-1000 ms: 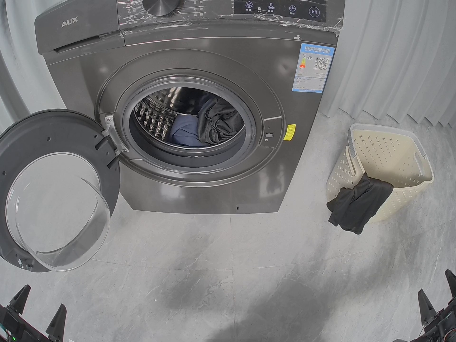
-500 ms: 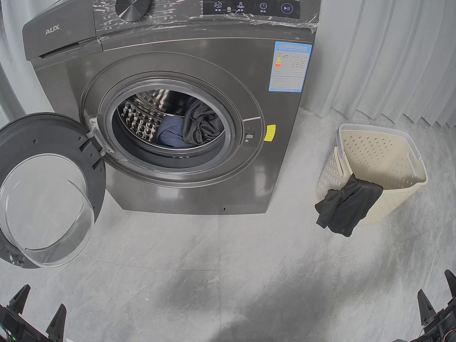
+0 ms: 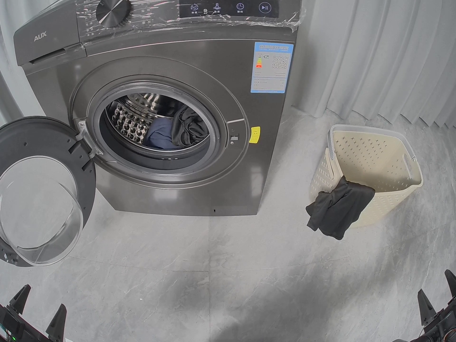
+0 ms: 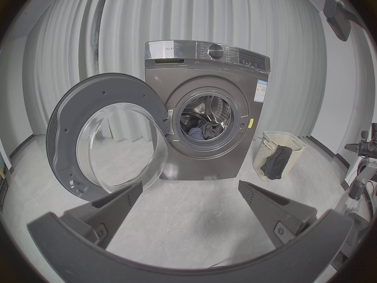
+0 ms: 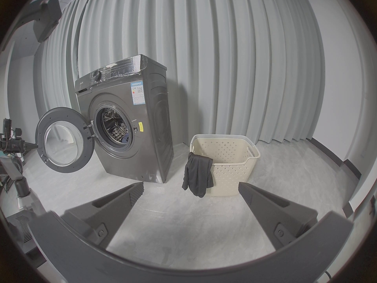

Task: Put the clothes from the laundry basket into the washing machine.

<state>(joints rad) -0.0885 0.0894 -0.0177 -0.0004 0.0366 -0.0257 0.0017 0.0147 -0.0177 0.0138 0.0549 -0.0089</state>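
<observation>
A grey front-loading washing machine (image 3: 161,48) stands ahead on the left, its round door (image 3: 40,191) swung wide open to the left. Inside the drum lie a blue garment (image 3: 159,136) and a dark garment (image 3: 189,128). To the right on the floor stands a cream laundry basket (image 3: 380,167) with a black garment (image 3: 339,207) hanging over its near rim. My left gripper (image 3: 38,307) is low at the near left, open and empty. My right gripper (image 3: 439,293) is low at the near right, open and empty. The basket (image 5: 231,158) and the black garment (image 5: 198,173) lie ahead in the right wrist view.
Grey tiled floor (image 3: 228,271) stretches between me and the machine and basket. Pale curtains (image 3: 380,43) hang behind them. The open door juts out over the floor on the left.
The whole head view has shifted: machine and basket now sit further left in the picture, so the camera has turned right. Both grippers keep their places in the picture and stay open.
</observation>
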